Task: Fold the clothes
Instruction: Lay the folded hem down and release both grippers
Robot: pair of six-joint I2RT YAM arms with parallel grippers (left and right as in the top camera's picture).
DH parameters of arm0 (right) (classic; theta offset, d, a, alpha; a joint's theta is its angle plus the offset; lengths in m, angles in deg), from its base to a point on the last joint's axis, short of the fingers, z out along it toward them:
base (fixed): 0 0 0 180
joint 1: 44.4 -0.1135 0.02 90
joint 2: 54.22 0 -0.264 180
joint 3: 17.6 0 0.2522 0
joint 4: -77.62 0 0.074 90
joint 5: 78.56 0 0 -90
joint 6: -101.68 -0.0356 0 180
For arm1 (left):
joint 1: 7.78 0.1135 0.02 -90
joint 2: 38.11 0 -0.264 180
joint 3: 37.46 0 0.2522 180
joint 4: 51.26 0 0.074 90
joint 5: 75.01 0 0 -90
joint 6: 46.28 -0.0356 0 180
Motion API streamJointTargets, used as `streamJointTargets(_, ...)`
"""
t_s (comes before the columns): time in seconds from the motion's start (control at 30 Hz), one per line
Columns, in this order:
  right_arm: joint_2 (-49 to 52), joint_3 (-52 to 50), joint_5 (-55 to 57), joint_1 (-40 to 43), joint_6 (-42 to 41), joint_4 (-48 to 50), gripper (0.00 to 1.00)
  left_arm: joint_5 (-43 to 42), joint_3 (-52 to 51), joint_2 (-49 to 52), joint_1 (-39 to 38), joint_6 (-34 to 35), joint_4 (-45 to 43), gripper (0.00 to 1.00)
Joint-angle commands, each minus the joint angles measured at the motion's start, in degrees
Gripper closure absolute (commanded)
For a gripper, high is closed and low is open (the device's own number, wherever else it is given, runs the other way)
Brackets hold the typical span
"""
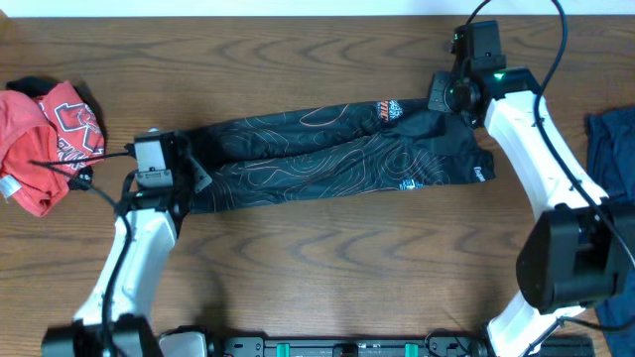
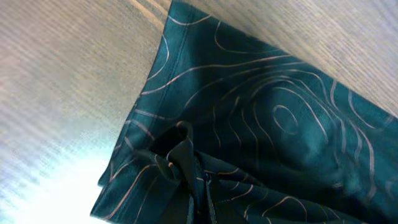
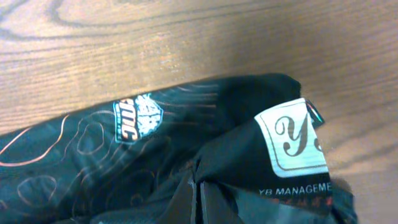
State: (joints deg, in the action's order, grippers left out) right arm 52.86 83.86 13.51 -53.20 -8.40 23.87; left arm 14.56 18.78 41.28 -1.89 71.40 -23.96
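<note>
Left wrist view showed our left gripper (image 2: 189,202) pinched shut on a bunched fold of the black jersey (image 2: 280,124). Our right gripper (image 3: 199,199) was likewise closed on its cloth. Between the two sets of fingers the jersey lay stretched across the wooden table (image 1: 327,278). Beyond the left fingers sat a red garment (image 1: 45,129), and beyond the right fingers a blue garment (image 1: 610,149).

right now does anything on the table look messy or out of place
The black jersey lies slanted across the table, puckered where the left gripper and right gripper pinch its ends. A red garment sits crumpled at the left edge; nothing looks damaged.
</note>
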Motion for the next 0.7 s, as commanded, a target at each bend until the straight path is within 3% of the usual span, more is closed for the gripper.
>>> streamJointTargets(0.0, 2.4, 1.2, -1.1, -0.3, 0.9, 1.5, 0.99, 1.0, 1.6, 2.8, 0.0, 0.7, -2.4, 0.94)
streamJointTargets(0.67, 11.2, 1.2, -2.7, -1.4, 0.2, 12.8, 0.99, 1.0, 1.6, 8.9, 0.0, 3.1, -14.1, 0.94)
